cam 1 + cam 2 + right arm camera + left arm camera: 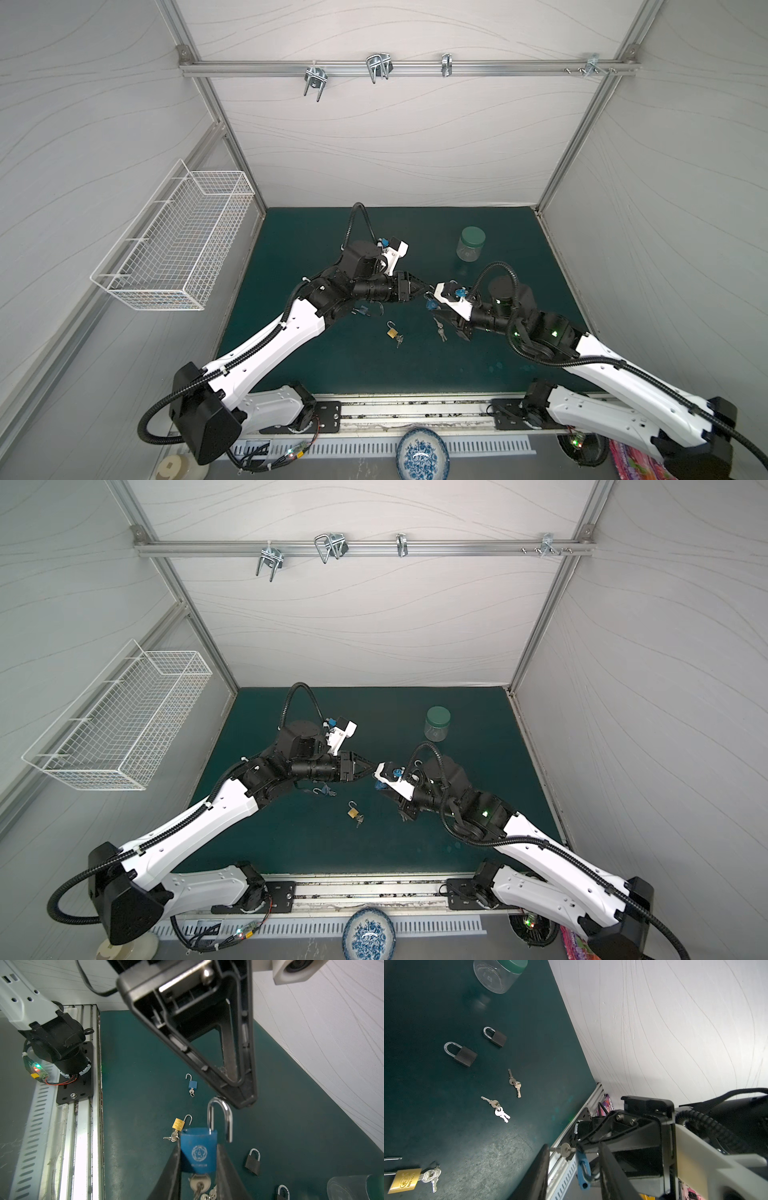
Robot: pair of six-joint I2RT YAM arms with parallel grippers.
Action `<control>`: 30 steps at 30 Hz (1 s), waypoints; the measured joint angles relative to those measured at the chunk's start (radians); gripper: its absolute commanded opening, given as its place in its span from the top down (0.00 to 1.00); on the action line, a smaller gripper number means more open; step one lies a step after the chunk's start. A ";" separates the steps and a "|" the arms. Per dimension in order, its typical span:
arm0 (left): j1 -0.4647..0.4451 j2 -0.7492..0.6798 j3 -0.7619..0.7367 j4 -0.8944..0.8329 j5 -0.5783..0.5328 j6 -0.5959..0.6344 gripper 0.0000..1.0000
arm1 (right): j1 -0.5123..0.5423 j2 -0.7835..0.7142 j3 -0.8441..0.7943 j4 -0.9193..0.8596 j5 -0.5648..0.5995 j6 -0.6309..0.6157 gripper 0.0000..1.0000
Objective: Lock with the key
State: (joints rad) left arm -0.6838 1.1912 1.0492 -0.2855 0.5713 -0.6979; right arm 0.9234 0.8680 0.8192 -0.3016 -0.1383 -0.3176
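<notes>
A blue padlock (198, 1151) with its shackle (228, 1118) swung open is held above the green mat, and my right gripper (198, 1147) is shut on its body. A key (199, 1183) sits in the keyhole, with more keys hanging from its ring. In both top views the lock (430, 305) (379, 785) shows just under the right wrist camera. My left gripper (573, 1145) (430, 287) is open with its fingers on either side of the lock, which shows edge-on (582, 1167). One left fingertip (243, 1101) is right next to the top of the shackle.
On the mat lie a brass padlock (392, 332) with keys, a small blue padlock (192, 1084), two black padlocks (466, 1056) (498, 1038) and loose key bunches (515, 1082) (497, 1108). A green-lidded jar (471, 243) stands at the back. A wire basket (174, 245) hangs on the left wall.
</notes>
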 measured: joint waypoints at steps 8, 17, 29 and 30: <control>-0.004 0.000 -0.026 -0.001 0.028 0.007 0.61 | 0.000 0.000 0.000 -0.002 0.018 0.007 1.00; -0.005 0.000 -0.031 0.000 0.031 0.007 0.62 | 0.000 0.000 0.003 -0.007 0.025 0.008 1.00; -0.006 -0.033 -0.033 0.051 0.095 0.016 0.74 | 0.000 0.001 0.052 -0.028 0.042 0.030 1.00; -0.006 -0.033 -0.034 0.051 0.096 0.016 0.76 | 0.000 0.002 0.055 -0.030 0.042 0.032 1.00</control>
State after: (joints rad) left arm -0.6895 1.1580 1.0153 -0.2340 0.6674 -0.6819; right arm 0.9237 0.8700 0.8742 -0.3313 -0.0963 -0.2852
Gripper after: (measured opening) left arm 0.269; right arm 0.259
